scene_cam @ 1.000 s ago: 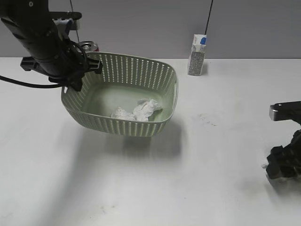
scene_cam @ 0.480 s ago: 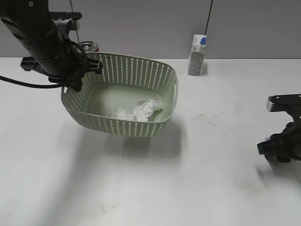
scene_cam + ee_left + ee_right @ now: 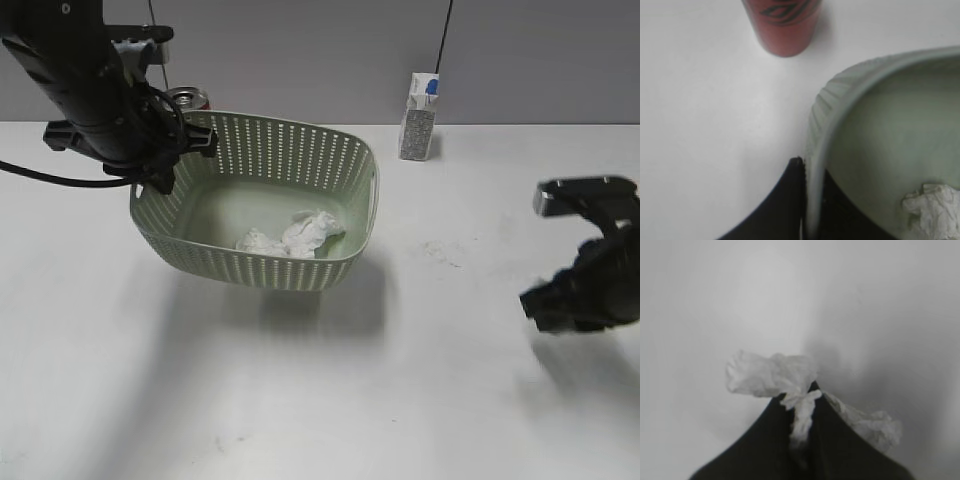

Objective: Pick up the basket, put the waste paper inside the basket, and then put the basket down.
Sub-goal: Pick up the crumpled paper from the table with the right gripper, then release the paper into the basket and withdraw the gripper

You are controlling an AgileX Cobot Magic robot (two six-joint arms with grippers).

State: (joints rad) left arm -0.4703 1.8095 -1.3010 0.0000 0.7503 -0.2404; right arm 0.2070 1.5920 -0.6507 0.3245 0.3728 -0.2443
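Note:
The pale green slotted basket [image 3: 345, 175] hangs tilted above the table at centre left. My left gripper [image 3: 160, 170] is shut on its left rim, with the rim [image 3: 816, 150] between the jaws [image 3: 810, 172]. Two wads of waste paper [image 3: 295, 235] lie inside the basket; one shows in the left wrist view [image 3: 935, 207]. My right gripper [image 3: 560, 300] is in the air at the right, shut on a third white wad of waste paper [image 3: 775, 375] pinched between its fingertips [image 3: 802, 402].
A white-and-blue carton [image 3: 420, 118] stands at the back, right of the basket. A red can [image 3: 187, 98] stands behind the basket's left corner and shows in the left wrist view [image 3: 785, 25]. Smudges [image 3: 440, 252] mark the table.
My right gripper has risen from the table's right front and moved left and back with the paper wad in it. The left arm and basket have not moved.

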